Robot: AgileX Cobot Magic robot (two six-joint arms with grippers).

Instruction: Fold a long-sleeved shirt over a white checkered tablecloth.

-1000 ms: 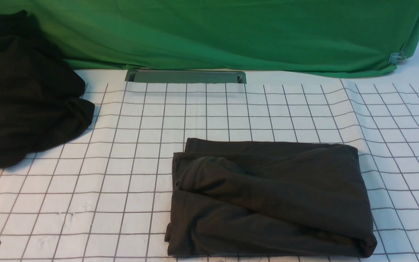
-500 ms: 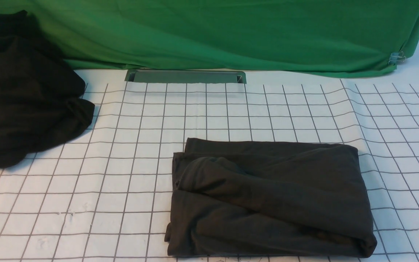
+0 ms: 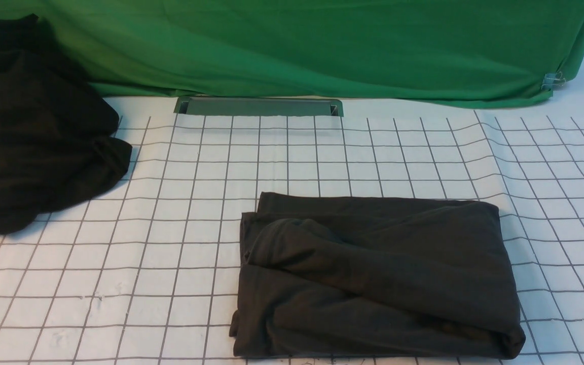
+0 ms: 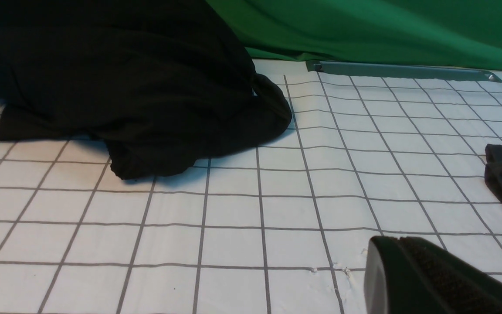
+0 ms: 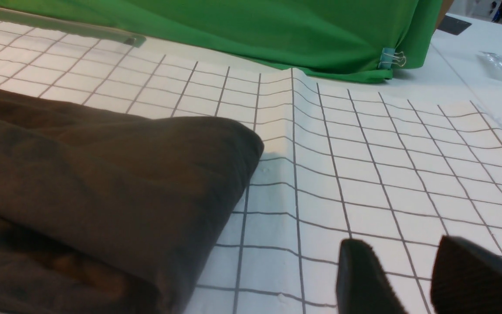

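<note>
White checkered tablecloth [image 3: 373, 152] spread across most of the front view, rippled toward 3 o'clock, otherwise flat. Green drape [image 3: 322, 45] hung along the far edge at 12 o'clock, grey slot [image 3: 259, 106] just below it. Long-sleeved shirt [image 3: 378, 279] lying at about 5 o'clock from frame centre, folded into a compact rectangle: sleeves tucked in, layers stacked, edges roughly square, some bulk and a rolled lip at the right end. Logo and neck label not showing. Second dark garment [image 3: 33, 137] heaped loose at 9 to 10 o'clock, partly off the cloth, apart from the folded one. Left gripper [image 4: 434, 279] low over bare grid, jaws together, nothing between them; dark sliver of it at 8 o'clock in the front view. Right gripper [image 5: 412, 274] just beside the shirt's right end, fingers parted by a modest gap, holding nothing, clear of the fabric. Judged: folding essentially complete; at most a light tidy of the bulky end left.
</note>
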